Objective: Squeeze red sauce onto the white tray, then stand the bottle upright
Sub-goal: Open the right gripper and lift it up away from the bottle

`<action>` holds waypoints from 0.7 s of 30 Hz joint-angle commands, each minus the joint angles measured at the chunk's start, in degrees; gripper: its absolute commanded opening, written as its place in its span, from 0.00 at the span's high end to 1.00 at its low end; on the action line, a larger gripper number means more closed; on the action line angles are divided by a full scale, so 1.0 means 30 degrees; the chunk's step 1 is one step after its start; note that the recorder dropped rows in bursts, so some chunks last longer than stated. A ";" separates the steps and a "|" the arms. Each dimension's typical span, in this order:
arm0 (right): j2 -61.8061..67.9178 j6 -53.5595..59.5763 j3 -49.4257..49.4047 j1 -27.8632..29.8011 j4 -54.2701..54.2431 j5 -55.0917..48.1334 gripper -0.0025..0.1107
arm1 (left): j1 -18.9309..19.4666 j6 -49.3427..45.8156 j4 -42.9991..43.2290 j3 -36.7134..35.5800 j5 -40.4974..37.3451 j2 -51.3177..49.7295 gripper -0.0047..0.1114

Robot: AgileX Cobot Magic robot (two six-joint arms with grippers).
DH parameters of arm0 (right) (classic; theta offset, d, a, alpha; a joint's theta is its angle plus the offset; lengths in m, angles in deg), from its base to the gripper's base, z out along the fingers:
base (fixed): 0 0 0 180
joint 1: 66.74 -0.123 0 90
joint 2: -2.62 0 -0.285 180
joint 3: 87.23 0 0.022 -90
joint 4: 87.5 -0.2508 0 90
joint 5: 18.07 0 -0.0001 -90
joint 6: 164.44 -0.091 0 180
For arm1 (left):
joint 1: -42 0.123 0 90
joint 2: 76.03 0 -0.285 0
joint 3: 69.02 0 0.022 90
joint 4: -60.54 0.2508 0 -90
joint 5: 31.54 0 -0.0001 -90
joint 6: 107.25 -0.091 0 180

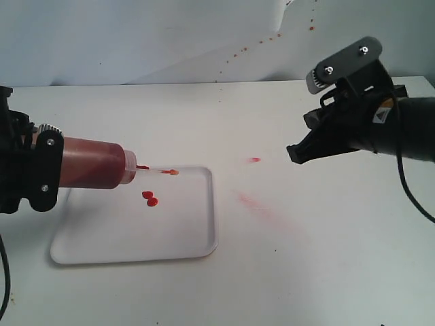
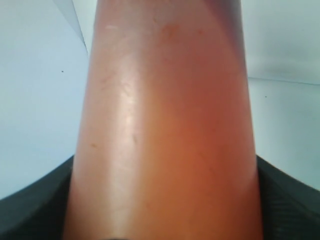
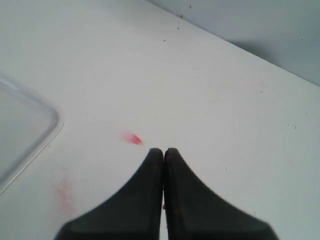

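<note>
My left gripper (image 1: 41,170) is shut on the bottle (image 1: 92,163), holding it lying sideways above the left end of the white tray (image 1: 183,238), its red nozzle (image 1: 139,167) pointing right over the tray. In the left wrist view the bottle (image 2: 165,130) fills the frame between the dark jaws. Two small joined blobs of red sauce (image 1: 151,198) lie on the tray below the nozzle. My right gripper (image 1: 293,153) hangs shut and empty above the table to the right of the tray; in the right wrist view its fingertips (image 3: 163,152) press together.
A small red spot (image 1: 255,159) and a faint red smear (image 1: 253,202) mark the white table right of the tray. Red specks dot the back wall (image 1: 272,37). The tray corner (image 3: 30,130) shows in the right wrist view.
</note>
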 commanded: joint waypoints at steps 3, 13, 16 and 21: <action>-0.0191 -0.0860 -0.2693 0.0123 -0.2239 0.5469 0.98 | -0.0082 0.0474 -0.0472 0.0109 0.0256 0.0156 0.96; -0.0191 -0.3544 -0.4712 0.0123 -0.2287 0.7861 0.98 | -0.0082 0.0474 -0.1902 0.0109 0.0256 0.0156 0.96; -0.0191 -0.3867 -0.4970 0.0123 -0.2204 0.7977 0.98 | -0.0082 0.0474 -0.2913 0.0109 0.0256 0.0156 0.96; -0.0191 -0.3900 -0.5277 0.0123 -0.2204 0.8013 0.98 | -0.0082 0.0506 -0.4044 0.0109 0.0210 0.0156 0.96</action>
